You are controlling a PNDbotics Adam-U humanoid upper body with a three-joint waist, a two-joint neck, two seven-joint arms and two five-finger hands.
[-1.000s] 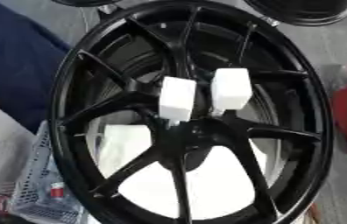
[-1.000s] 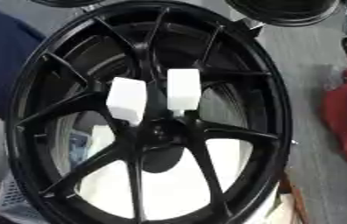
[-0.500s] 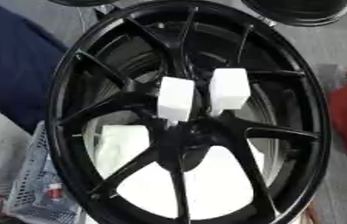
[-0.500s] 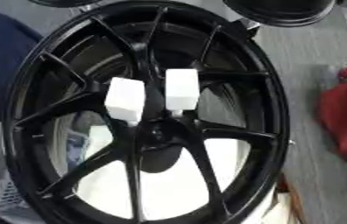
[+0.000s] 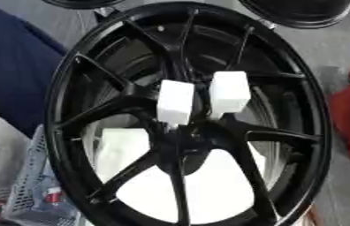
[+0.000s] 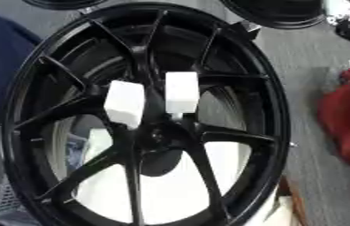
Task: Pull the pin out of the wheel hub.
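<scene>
Wheel (image 5: 54, 132), black and many-spoked, fills nearly the whole scene, lying face-up toward the camera. Its hub (image 5: 184, 137) sits a little below the middle. Two white blocks rise just above the hub, side by side with a spoke between them: the left block (image 5: 175, 101) lower and slightly tilted, the right block (image 5: 229, 92) a touch higher. Their lower ends meet the dark metal beside the hub. Either may be the pin; I cannot tell which, nor how deep they sit.

Only part of the right robot hand shows, in the right eye view, so little can be said of how the fingers stand or how near they are to the blocks.

Through the lower gaps between the spokes a white surface (image 5: 209, 190) shows. Blue cloth (image 5: 12, 75) lies to the left of the rim, and something red (image 6: 348, 119) lies well apart on the grey floor (image 6: 310, 62) to the right.

The left eye view takes in a grey mesh basket (image 5: 35, 194) at the lower left, touching the rim's edge. The right eye view shows more floor and, in its top right corner, the white and dark part of the right hand that the left eye view misses.
</scene>
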